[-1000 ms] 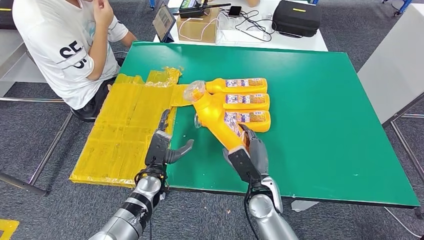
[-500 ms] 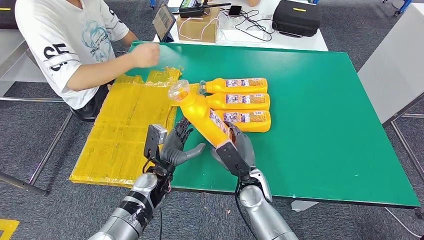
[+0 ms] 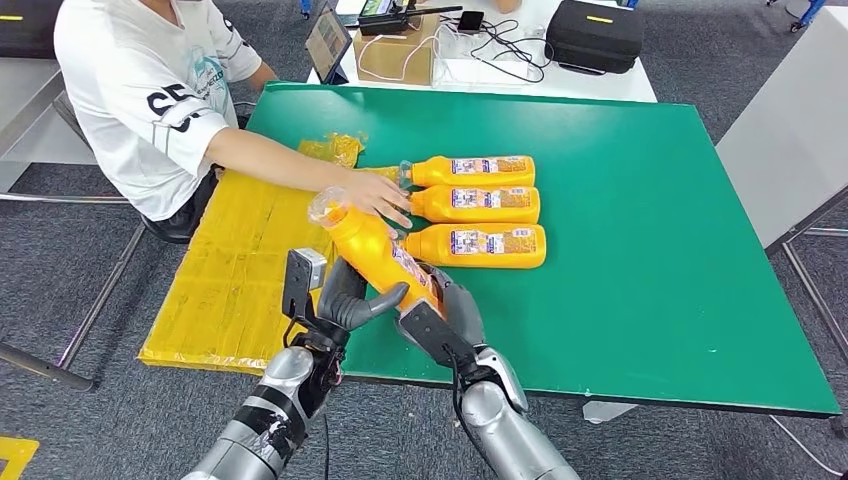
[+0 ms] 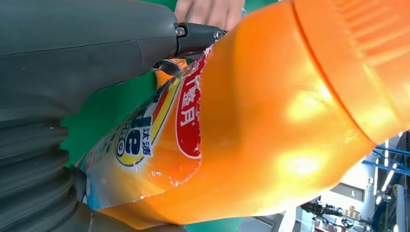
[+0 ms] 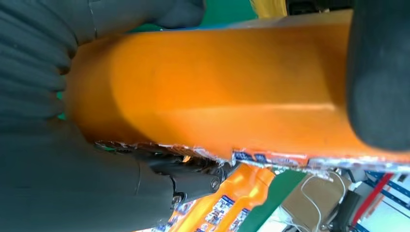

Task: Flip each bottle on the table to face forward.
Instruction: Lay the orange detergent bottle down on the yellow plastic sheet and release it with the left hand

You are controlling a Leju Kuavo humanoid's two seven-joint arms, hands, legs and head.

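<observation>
An orange bottle (image 3: 368, 248) with a clear cap is held tilted above the green table's (image 3: 650, 250) front edge, cap up and to the left. My right hand (image 3: 442, 318) grips its base from below. My left hand (image 3: 338, 298) is open beside its lower body, thumb across the front. Up close, the bottle (image 4: 270, 121) shows its label beside my left hand (image 4: 87, 48). In the right wrist view the bottle (image 5: 217, 96) lies across my right hand (image 5: 72, 183). Three more orange bottles (image 3: 478, 204) lie side by side on the table, labels up, caps to the left.
A seated person at the table's left reaches an arm across; their hand (image 3: 375, 196) rests by the lying bottles' caps, just behind the held bottle. Yellow plastic sheets (image 3: 240, 260) cover the table's left side. A white table (image 3: 600, 85) behind carries a box, cables and a black case.
The held bottle has moved left and nearer to me and leans over more. My left hand has moved in beside it. The person's hand has reached to the lying bottles.
</observation>
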